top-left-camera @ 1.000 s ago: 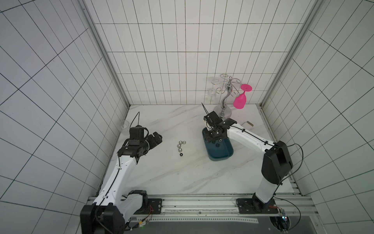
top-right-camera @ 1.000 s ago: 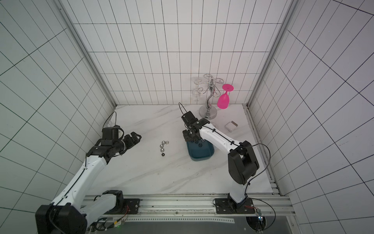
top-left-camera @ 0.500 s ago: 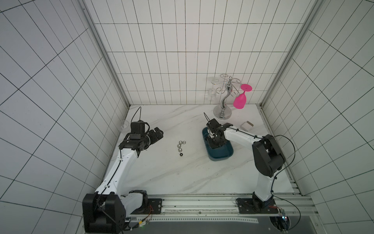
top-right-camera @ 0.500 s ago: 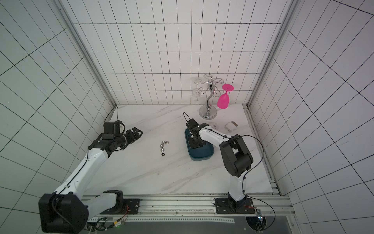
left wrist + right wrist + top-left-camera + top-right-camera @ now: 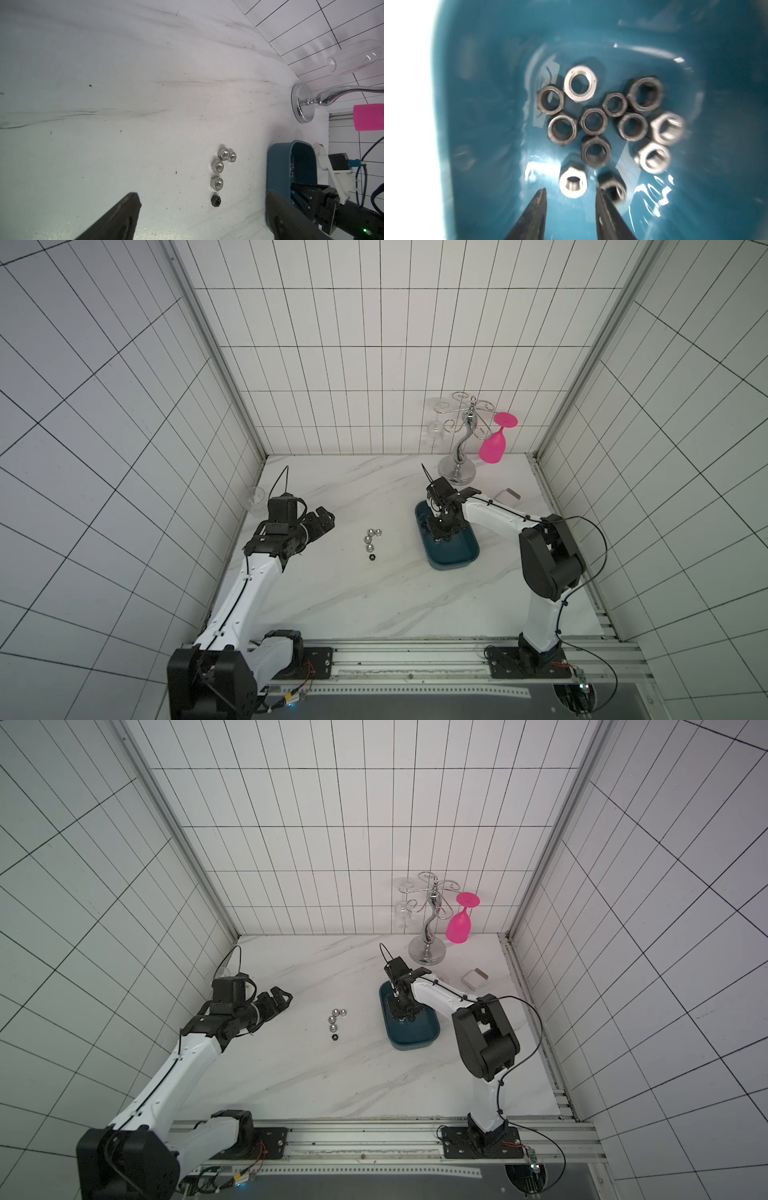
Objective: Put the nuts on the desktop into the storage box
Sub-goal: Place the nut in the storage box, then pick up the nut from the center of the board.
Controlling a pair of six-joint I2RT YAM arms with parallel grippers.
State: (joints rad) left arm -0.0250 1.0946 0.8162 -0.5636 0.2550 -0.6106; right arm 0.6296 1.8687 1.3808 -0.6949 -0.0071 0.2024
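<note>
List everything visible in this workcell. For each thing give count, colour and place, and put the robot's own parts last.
loose nuts: five, four silver and one black, on the desktop beside the storage box
stored nuts: about twelve, eight dark and four silver, in the storage box
storage box: one, teal, on the desktop
desktop: one, white marble
glass rack: one, silver, at the back
pink glass: one, hanging on the rack
clear glass: one, hanging on the rack
small box: one, white, near the rack
cup: one, clear, by the wall
left gripper: black, open, above the desktop
right gripper: black, open, inside the storage box
</note>
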